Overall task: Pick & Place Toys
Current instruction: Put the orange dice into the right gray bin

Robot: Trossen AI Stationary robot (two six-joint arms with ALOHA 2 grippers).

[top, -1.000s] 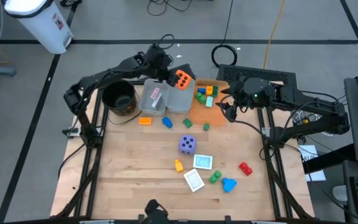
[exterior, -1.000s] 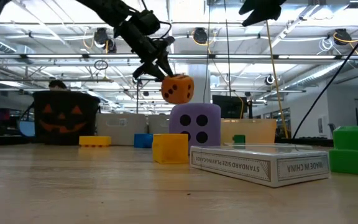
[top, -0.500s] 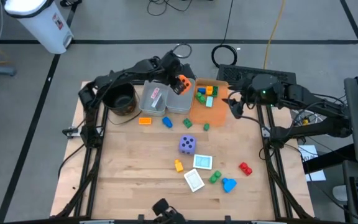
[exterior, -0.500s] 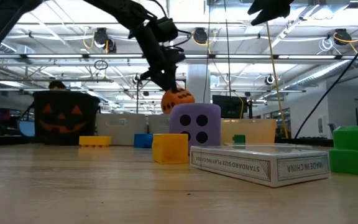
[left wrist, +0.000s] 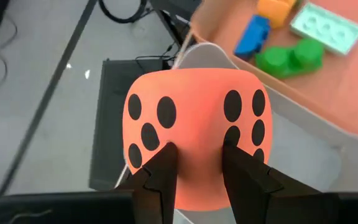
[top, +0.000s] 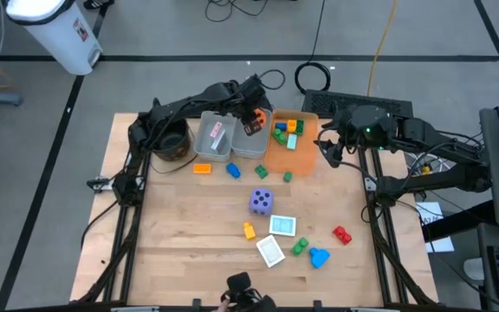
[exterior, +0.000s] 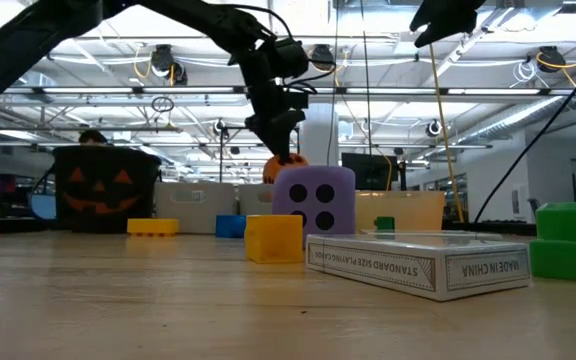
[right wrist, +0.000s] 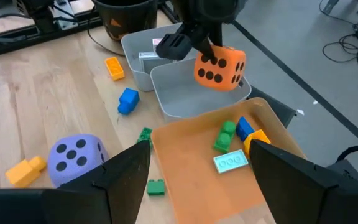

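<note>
An orange foam die with black spots hangs over the right-hand grey bin, with my left gripper shut on it. In the low view the orange die shows only partly, behind the purple die. My right gripper stands open with nothing between its fingers, above the right edge of the orange bin. The purple die, two cards and small blocks lie flat on the table. My left gripper pinches the orange die between its two fingers, which press into a spotted face. The foam bulges out to either side of them. The fingers come slanting down from the table's left. The die hangs clear above the grey bin.
A black pot stands at the far left beside a second grey bin with something in it. The orange bin holds several blocks. Orange, blue and green blocks lie in front of the bins.
My left gripper has reached toward the table's right and gone down with the orange die, rolling as it went. The die has turned in the hold and now hangs lower, close over the right-hand grey bin.
</note>
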